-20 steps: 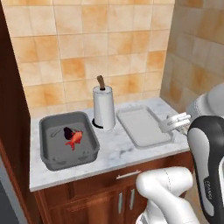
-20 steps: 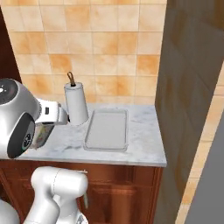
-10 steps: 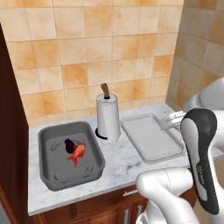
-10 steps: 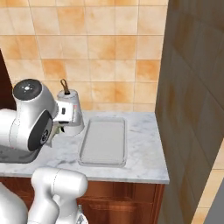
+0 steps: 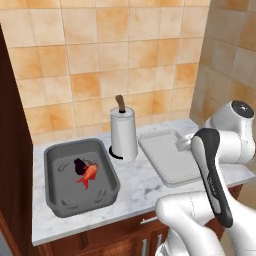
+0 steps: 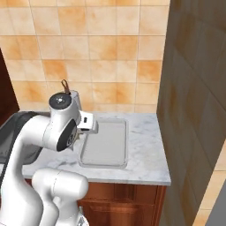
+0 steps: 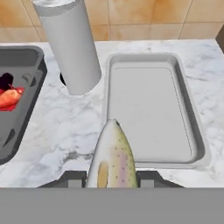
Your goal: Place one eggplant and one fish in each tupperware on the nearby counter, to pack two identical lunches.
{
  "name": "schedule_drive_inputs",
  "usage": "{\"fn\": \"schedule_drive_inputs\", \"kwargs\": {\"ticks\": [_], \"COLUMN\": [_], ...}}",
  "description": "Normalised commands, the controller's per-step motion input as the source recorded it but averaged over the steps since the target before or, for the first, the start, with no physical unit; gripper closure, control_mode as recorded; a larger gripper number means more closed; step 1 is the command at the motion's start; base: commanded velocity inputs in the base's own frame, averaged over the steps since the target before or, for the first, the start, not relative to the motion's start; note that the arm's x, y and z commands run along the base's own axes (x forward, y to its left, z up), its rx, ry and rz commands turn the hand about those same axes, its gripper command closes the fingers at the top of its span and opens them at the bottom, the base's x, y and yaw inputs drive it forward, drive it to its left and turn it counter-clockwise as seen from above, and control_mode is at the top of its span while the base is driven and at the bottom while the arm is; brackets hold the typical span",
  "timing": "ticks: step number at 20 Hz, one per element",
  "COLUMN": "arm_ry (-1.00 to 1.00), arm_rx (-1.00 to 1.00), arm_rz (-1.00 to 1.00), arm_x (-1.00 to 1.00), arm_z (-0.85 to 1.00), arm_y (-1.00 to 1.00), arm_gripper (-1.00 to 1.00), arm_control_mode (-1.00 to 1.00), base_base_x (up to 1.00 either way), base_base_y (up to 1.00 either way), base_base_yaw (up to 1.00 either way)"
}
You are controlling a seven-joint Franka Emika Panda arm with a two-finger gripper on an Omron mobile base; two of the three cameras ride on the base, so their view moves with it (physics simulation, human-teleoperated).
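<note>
My gripper (image 7: 111,177) is shut on the pale silvery fish (image 7: 112,153), whose tip reaches the near rim of the pale tupperware (image 7: 148,100). That shallow container (image 5: 167,157) holds nothing. My hand hangs beside its right edge in the left base view. The deep dark grey tupperware (image 5: 52,165) sits to the left. In it lie one dark purple eggplant (image 5: 79,164) and the red-orange fish (image 5: 88,174), touching each other. The hand view shows both, the eggplant (image 7: 5,81) and the fish (image 7: 9,97), at the left edge.
An upright white paper-towel roll (image 5: 123,135) stands between the two containers, close to both. The marble counter (image 5: 137,187) ends at a tiled wall behind and a tiled side wall (image 6: 194,110) on the right. A dark wooden cabinet side (image 5: 12,150) bounds it on the left.
Both base views have shifted and closed in on the counter, so the cameras moved. The gripper stays shut on the pale fish near the pale tupperware.
</note>
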Motion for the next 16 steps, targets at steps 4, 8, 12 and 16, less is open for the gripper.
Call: {"fn": "schedule_drive_inputs", "kwargs": {"ticks": [4,8,12,16], "arm_ry": [0.0,0.01,0.03,0.04], "arm_rx": [0.0,0.0,0.0,0.0], "arm_rz": [-0.07,-0.04,-0.02,0.0], "arm_x": [0.54,0.47,0.42,0.43], "arm_z": [-0.56,-0.33,-0.16,-0.14], "arm_y": [-0.14,-0.36,-0.46,-0.33], "arm_gripper": [1.0,1.0,1.0,1.0], "arm_control_mode": [-1.0,-1.0,-1.0,-1.0], "base_base_x": [0.0,0.0,0.0,0.0], "base_base_y": [0.0,0.0,0.0,0.0], "base_base_yaw": [0.0,0.0,0.0,0.0]}}
